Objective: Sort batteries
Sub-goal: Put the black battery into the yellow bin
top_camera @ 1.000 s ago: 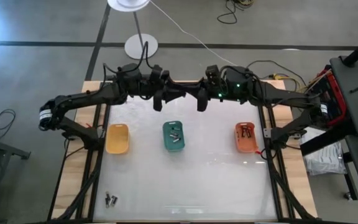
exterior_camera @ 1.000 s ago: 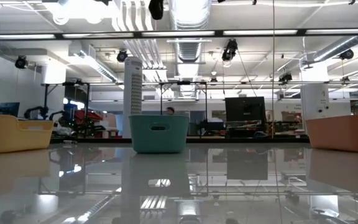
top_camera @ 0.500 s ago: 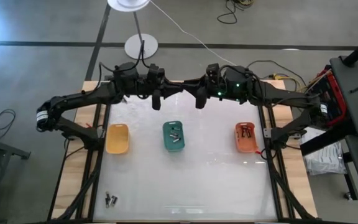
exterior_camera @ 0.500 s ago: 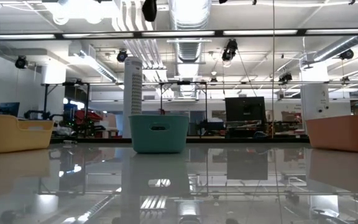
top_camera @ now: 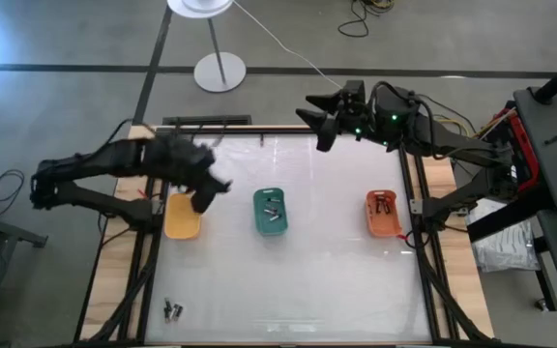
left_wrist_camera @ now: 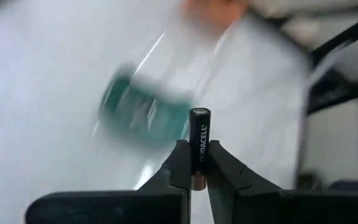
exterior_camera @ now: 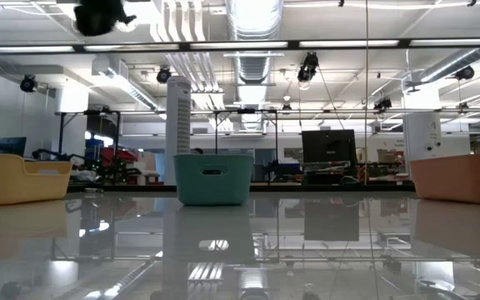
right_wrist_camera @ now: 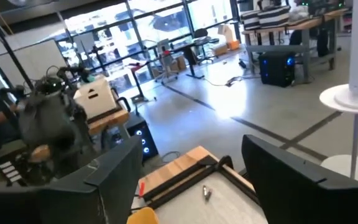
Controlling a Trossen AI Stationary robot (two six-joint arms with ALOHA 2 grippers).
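A small black cylindrical battery with a copper-coloured end [left_wrist_camera: 199, 144] stands upright, clenched between the two dark fingers of the left tool [left_wrist_camera: 194, 163], which hangs above the tabletop beside the yellow oblong plastic tray [top_camera: 182, 218], at the back corner of that tray that faces the middle. More batteries lie in the teal oblong plastic tray [top_camera: 271, 212] at the middle of the row and in the orange oblong plastic tray [top_camera: 385, 214] toward the right edge; the three trays sit well apart in a line across the glossy white tabletop [top_camera: 298, 280]. A few loose small grey cylindrical batteries [top_camera: 172, 310] lie close to the front left corner, near the edge. The wide stretch between the trays and the front edge lies open. The right tool [top_camera: 323, 127] is raised over the back edge of the tabletop, fingers spread and holding nothing. In the low view only the left arm's dark blur shows high up.
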